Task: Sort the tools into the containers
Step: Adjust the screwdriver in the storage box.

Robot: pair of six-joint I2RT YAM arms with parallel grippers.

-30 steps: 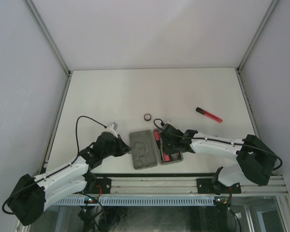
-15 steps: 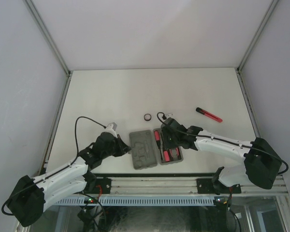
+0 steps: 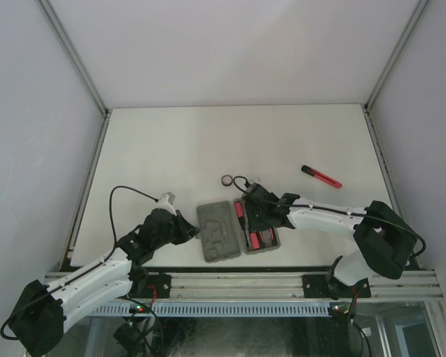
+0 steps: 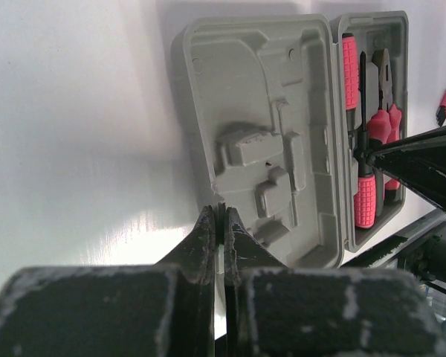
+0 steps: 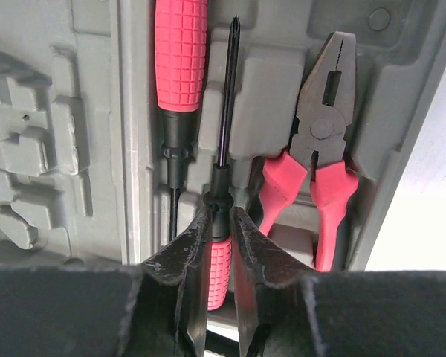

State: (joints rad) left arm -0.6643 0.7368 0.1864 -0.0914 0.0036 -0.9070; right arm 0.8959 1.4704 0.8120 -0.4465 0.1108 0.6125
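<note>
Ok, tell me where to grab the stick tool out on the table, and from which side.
Take the stick tool at mid-length, from straight above, jaws across its thin width. It lies flat and diagonal on the table, black end farther, with nothing beside it, so both long sides are free.

No legible txt, labels, brands or nos. in any view, incl. on grey case [image 4: 238, 89].
</note>
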